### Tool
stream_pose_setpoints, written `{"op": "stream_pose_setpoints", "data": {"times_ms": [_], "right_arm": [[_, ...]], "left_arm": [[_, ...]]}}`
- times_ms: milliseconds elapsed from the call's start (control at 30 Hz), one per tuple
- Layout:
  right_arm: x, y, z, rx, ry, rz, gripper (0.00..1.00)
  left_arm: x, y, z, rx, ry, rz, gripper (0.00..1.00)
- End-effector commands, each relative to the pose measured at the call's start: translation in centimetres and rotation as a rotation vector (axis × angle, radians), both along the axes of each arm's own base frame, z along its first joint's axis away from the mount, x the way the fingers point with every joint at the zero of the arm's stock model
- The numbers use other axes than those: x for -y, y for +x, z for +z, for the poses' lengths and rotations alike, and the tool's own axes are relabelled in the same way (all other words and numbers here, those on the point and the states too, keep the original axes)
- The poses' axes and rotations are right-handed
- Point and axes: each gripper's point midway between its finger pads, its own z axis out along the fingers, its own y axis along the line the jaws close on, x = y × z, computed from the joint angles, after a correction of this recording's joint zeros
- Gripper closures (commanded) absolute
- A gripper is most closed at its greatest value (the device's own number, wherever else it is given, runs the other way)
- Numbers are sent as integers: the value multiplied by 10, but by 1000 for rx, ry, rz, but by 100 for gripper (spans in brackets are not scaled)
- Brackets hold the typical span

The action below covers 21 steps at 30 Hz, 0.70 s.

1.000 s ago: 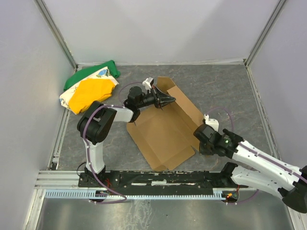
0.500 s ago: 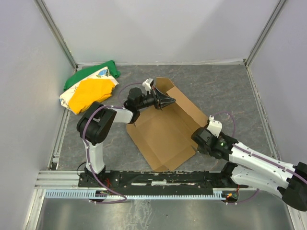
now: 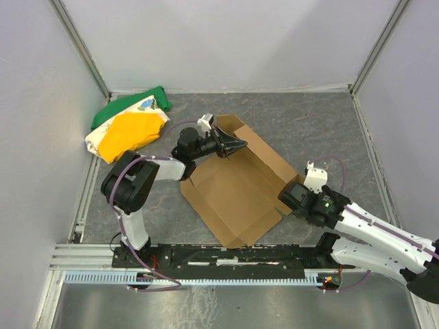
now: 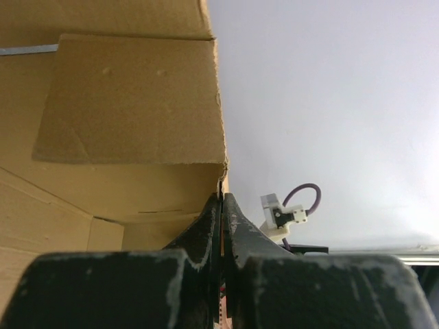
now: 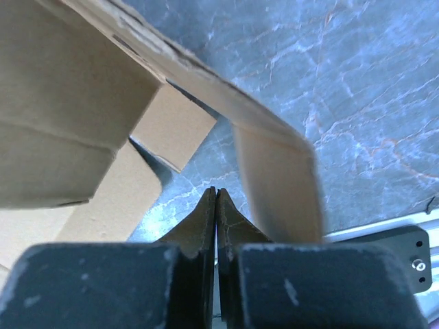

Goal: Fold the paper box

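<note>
Top external view shows the plain brown cardboard paper box (image 3: 233, 188) lying open on the grey stone-look table (image 3: 322, 123), between the two tools. The left gripper (image 3: 240, 144) is at the box's far corner. In the left wrist view its jaws are pressed tight together with a thin card edge going in between them, so it has a pinch on a raised flap (image 4: 130, 103). The right gripper (image 3: 285, 200) is at the box's near right corner. In the right wrist view its jaws are closed too, with nothing between them that I can see, and a bent card strip (image 5: 278, 171) sits just beside and above the tips. The box looks light and thin. I think the flat parts are stiff, but it bends easily along its creases, and a hard squeeze or pull could dent or tear it. The best places to hold look like the flap edges, close to a crease. The left arm hides part of the far flap from above. Both wrist views are so close that they show only part of the box. I cannot tell if the right tips touch the strip.
</note>
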Motion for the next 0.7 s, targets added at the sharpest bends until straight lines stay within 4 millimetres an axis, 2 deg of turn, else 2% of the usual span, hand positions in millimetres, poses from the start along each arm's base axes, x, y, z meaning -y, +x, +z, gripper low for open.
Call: {"op": "stream_pose_setpoints", "data": {"times_ms": [0,200,367,467,567,600,667], "right_arm": [[8,17,36,107,-53,-4,95],[-6,39,56,131,-129,34,92],[-22,50,61,122,-130,49,92],[-27,47,52,101,-91,39,91],[-30,42,33,44,-51,16,87],[-31,41,26,26,-42,6,83],[-33,39,9,-11,-27,-10,70]], "left_arm": [[-16,4,37,133,-28,123,97],[-36,7,53,182,-3,266,97],[-52,4,46,207,64,348,97],[-59,4,35,195,81,387,97],[-66,5,27,182,72,428,97],[-66,5,25,183,69,431,97],[-66,5,23,182,63,429,97]]}}
